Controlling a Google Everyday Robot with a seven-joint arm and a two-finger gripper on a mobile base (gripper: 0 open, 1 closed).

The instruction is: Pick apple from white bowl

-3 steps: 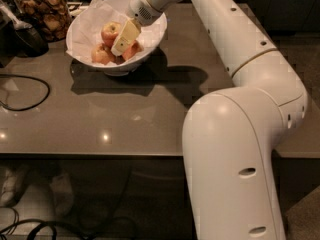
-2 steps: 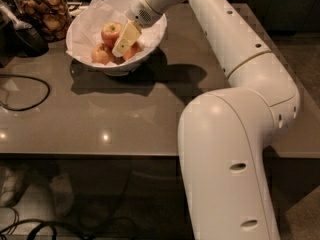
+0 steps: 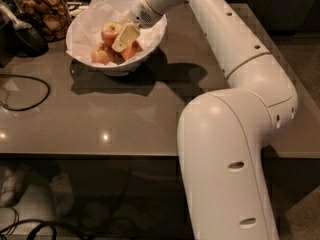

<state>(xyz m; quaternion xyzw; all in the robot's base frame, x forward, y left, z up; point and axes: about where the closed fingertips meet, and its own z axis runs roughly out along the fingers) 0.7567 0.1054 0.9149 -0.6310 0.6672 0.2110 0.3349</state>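
The white bowl [image 3: 80, 46], lined with crumpled white paper, stands at the back left of the grey table. It holds several apples. The apple [image 3: 110, 32], the largest, red with a yellow patch on top, lies near the middle of the bowl. My gripper [image 3: 125, 38] reaches down into the bowl from the right. Its cream tip is right beside this apple and over a redder apple [image 3: 133, 50]. A paler apple [image 3: 101, 54] lies at the front left of the bowl.
A glass jar of brown snacks [image 3: 42, 11] stands left of the bowl, with a dark object [image 3: 22, 36] beside it. A black cable [image 3: 22, 91] loops on the table's left. My white arm [image 3: 230, 134] fills the right side of the view.
The gripper stays in the bowl among the apples. The near part of my arm has shifted slightly to the left.
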